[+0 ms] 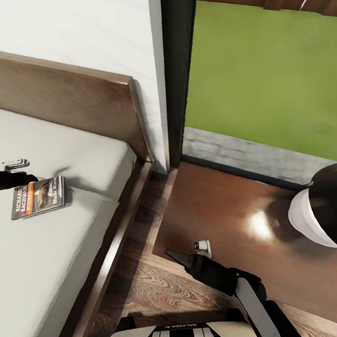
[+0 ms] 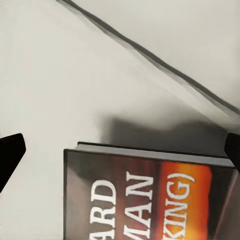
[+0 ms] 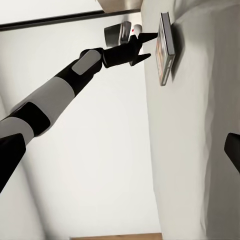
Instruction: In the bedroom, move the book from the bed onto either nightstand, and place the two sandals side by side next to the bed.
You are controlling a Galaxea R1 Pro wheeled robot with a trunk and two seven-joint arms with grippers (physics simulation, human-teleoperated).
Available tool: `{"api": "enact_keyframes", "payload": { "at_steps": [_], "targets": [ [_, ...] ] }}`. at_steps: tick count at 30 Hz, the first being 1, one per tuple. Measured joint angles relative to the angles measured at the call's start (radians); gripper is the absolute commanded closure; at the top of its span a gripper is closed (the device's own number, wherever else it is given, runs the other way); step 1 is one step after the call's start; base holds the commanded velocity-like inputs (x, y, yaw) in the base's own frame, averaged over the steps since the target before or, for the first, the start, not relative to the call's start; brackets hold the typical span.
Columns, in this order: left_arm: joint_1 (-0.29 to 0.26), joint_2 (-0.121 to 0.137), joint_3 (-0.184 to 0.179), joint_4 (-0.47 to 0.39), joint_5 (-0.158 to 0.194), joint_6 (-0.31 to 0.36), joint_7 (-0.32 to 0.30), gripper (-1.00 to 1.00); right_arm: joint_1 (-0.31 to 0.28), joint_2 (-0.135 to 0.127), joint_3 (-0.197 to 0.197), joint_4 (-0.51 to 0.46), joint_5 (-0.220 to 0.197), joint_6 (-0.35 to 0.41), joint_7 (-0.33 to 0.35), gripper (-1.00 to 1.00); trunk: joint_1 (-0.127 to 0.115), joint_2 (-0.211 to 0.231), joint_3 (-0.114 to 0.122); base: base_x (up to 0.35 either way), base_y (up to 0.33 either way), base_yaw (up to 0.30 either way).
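Step in hand: book pickup. The book (image 1: 37, 197) lies flat on the bed (image 1: 60, 146), just ahead of the left gripper (image 1: 30, 177), whose jaws are spread wide and empty. Next required: advance, straddle the near edge, close. Right gripper (image 1: 176, 256): opening cannot be told.

Head view high above bed (image 1: 52, 238); both wrist views on book (image 2: 150, 195)

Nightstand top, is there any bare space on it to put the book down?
Yes. The nightstand top is mostly bare, from the window side to the edge beside the bed. A lamp stands at the right side, and a small white gadget sits near the front edge, where the right gripper hovers. The book lies on the bed.
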Motion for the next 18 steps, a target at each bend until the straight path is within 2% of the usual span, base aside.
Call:
{"api": "enact_keyframes", "payload": {
  "at_steps": [18],
  "targets": [
    [0.0, -0.001, -0.001, 0.0, 0.0, -0.001, 0.0, -1.0, 0.0, 0.0, 0.0, 0.002, 0.004, 0.0, 0.001, -1.0, 0.0, 0.0, 0.0, 0.0, 0.0, 0.005]
  ]
}}
